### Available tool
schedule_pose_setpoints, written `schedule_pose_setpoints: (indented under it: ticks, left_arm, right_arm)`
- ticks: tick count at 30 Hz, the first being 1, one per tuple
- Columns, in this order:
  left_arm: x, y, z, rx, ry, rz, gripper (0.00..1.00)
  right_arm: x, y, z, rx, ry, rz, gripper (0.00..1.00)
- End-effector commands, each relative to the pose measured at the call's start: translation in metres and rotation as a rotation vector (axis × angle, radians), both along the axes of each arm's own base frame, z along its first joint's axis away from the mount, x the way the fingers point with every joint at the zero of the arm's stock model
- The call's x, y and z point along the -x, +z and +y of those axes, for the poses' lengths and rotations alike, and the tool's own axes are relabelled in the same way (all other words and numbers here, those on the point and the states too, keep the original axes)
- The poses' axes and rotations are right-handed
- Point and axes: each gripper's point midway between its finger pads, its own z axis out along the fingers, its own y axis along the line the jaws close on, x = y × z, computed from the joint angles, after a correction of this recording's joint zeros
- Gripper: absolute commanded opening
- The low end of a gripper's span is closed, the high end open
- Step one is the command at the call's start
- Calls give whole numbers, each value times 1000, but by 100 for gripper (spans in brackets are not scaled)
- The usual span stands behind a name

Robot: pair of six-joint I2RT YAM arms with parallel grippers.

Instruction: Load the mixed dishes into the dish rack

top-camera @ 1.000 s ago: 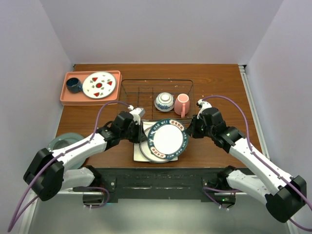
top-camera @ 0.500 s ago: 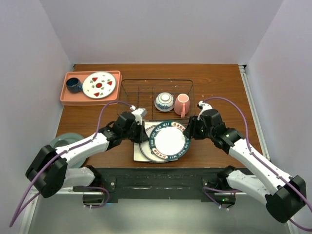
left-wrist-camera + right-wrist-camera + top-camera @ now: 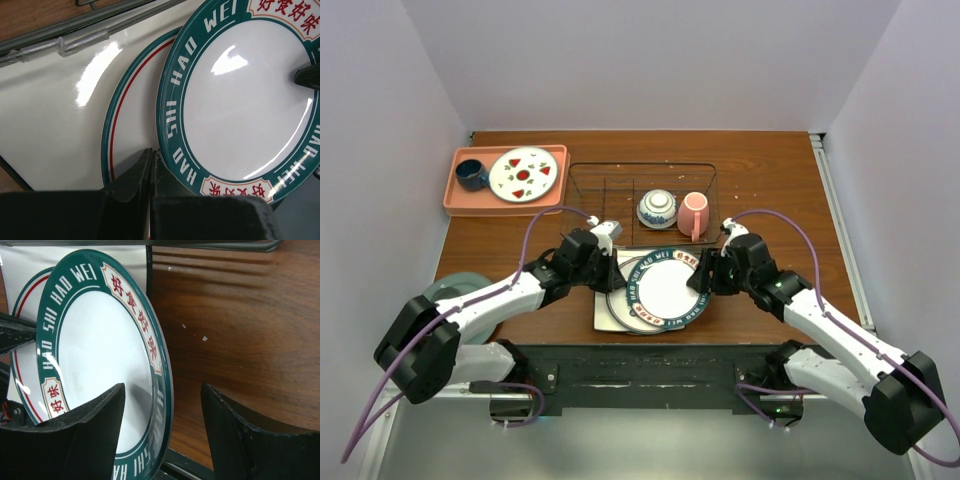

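Here, in the top view, the lettered plate (image 3: 665, 290) sits near the table's (image 3: 770, 180) front edge, just at 6 o'clock of the dish rack (image 3: 640, 165) and outside it. The left gripper (image 3: 612, 278) is shut beside the plate's rim at its 9 o'clock side; the left wrist view shows the two fingers (image 3: 135, 175) pressed together where the green band of the rim meets them. The right gripper (image 3: 703, 277) is at the plate's 3 o'clock side with its jaws wide apart. In the right wrist view the plate's (image 3: 100, 360) rim runs between the spread fingers (image 3: 95, 425), and neither seems to press on it. That view also shows the plate tilted, its right edge raised off the wood.

Under it lies a striped round plate (image 3: 130, 120) with a thin red line and a green edge, resting on the white square plate (image 3: 45, 115).

Inside the rack, the patterned bowl (image 3: 657, 208) and the pink mug (image 3: 694, 215) stand side by side toward its 3 o'clock end. The pale green plate (image 3: 450, 288) lies at the table's 8 o'clock corner, partly under the left arm. At 10 o'clock a salmon tray (image 3: 455, 200) holds a dark blue cup (image 3: 471, 175) and a plate with red marks (image 3: 521, 174)
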Motion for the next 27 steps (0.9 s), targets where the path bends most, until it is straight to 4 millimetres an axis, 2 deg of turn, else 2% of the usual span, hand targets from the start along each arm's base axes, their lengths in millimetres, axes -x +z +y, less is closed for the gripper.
schedule_pose_setpoints:
  ticks: [1,9,13,18,23,27]
  left_arm:
    - [5,-11,2,-23,1,34,1]
    - [8,-6,-3,7,-33,22,5]
    - [10,-4,-5,22,-45,15,7]
    - [7,2,-2,12,-31,3,9]
    - [1,15,1,0,-7,-31,19]
    - [-3,31,5,-3,5,-77,32]
  right_arm:
    - [-3,11,17,-114,18,-32,64]
    - [-1,6,12,-96,-5,-15,45]
    - [-1,10,6,-78,-28,-25,27]
    - [-1,16,-5,-30,-54,-35,12]
    - [-5,30,-13,19,-66,-57,0]
    - [-8,49,-10,9,-44,-95,0]
